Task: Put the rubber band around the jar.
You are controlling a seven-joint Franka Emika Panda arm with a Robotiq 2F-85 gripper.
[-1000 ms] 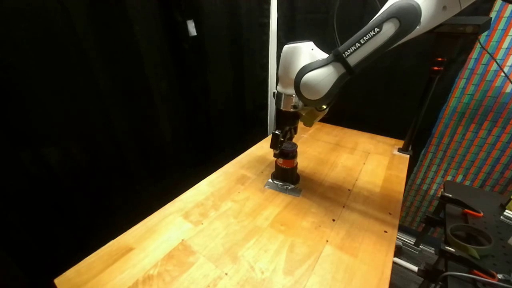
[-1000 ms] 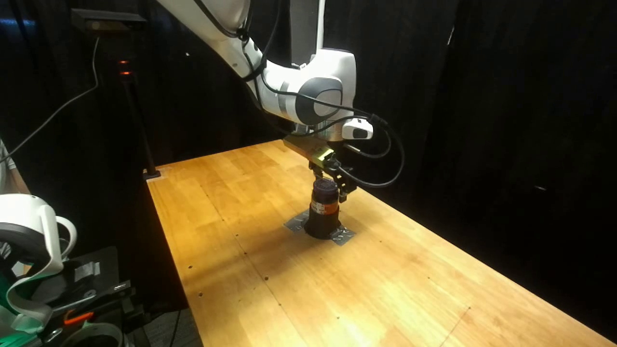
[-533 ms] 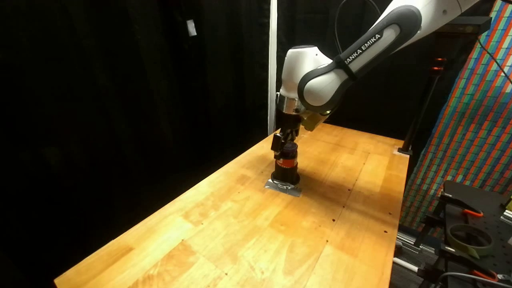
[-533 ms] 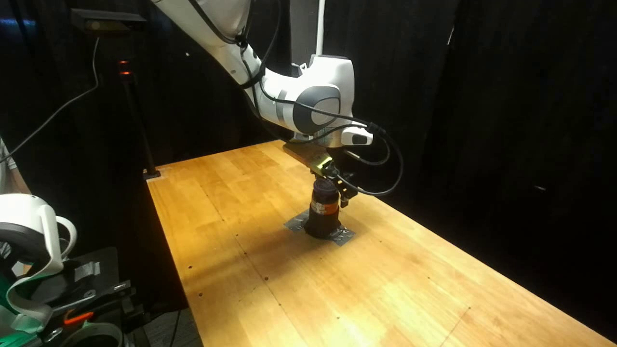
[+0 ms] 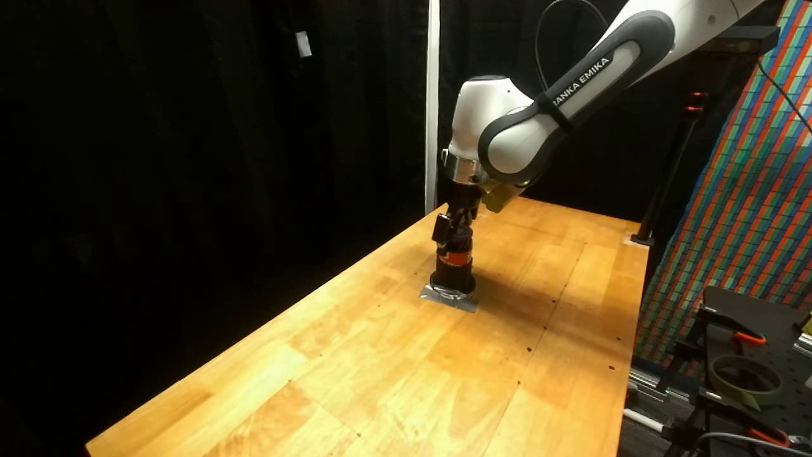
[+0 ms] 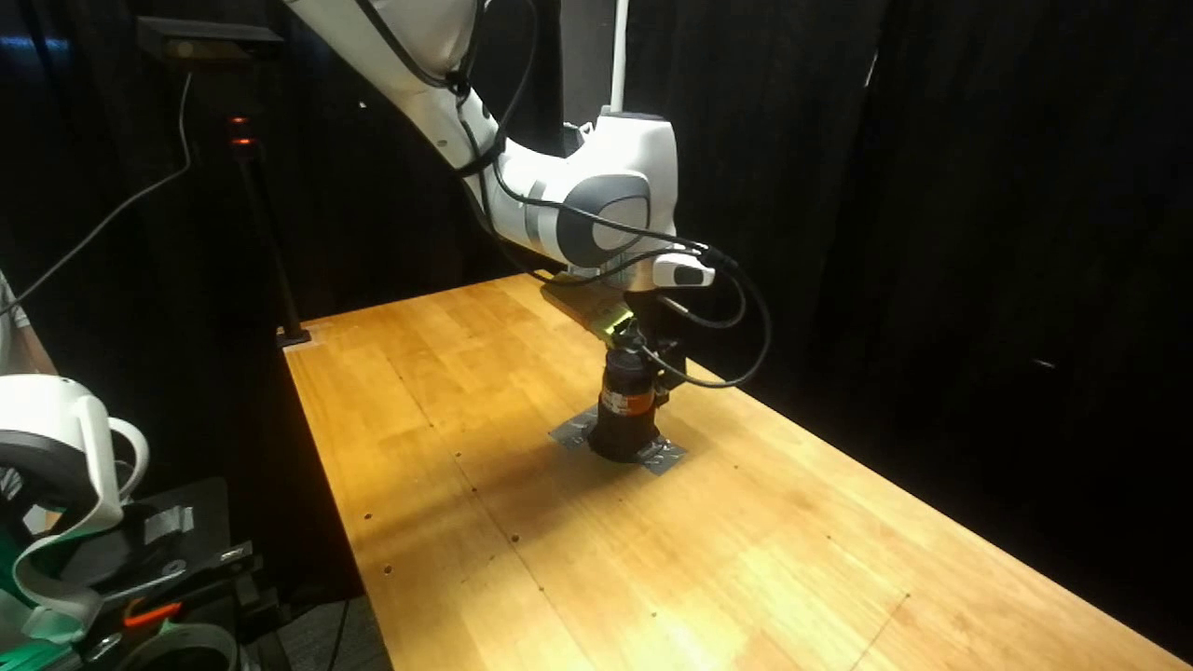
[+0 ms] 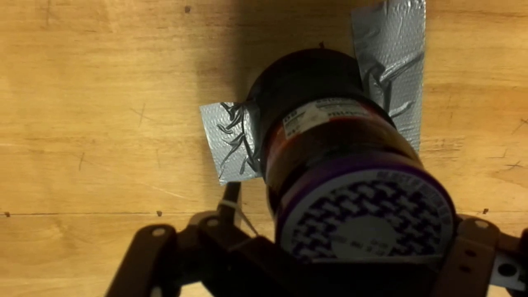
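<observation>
The jar (image 7: 344, 134), with a purple-patterned lid and orange label, stands upright in a black holder (image 7: 303, 76); the jar also shows in both exterior views (image 5: 455, 258) (image 6: 626, 403). My gripper (image 7: 344, 206) is open around the lid end of the jar in the wrist view. Its left finger stands beside the jar with a gap; the right fingertip is hidden by the jar. The thin pale rubber band (image 7: 229, 203) loops round the left finger, and a pale line crosses low over the lid. In an exterior view one finger (image 5: 443, 244) is level with the jar's upper part.
Grey tape (image 7: 392, 74) fixes the holder to the wooden table (image 5: 380, 374). Black cables (image 6: 769, 326) loop beside the wrist. A dark post (image 6: 270, 242) stands at the table's far corner. A side cart with a tape roll (image 5: 745, 381) is beside the table.
The arm and gripper have come lower, so the fingers are further down beside the jar's top. They have also shifted slightly toward the arm's base. The jar and holder have not moved.
</observation>
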